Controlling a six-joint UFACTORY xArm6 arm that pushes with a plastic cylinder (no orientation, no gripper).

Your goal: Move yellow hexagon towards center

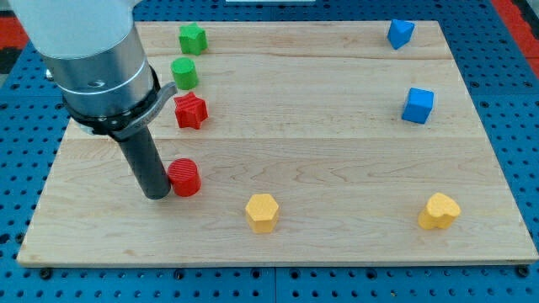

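Note:
The yellow hexagon (262,212) sits on the wooden board (337,151) near the view's bottom, left of the middle. My tip (157,195) rests at the view's left, touching the left side of the red cylinder (184,177). The tip is well to the left of the yellow hexagon and slightly above it in the view, with the red cylinder between them.
A red star (191,110), a green cylinder (184,73) and a green star (192,38) line up at the upper left. Two blue blocks (401,33) (418,105) sit at the right. A yellow heart-like block (440,210) is at the bottom right.

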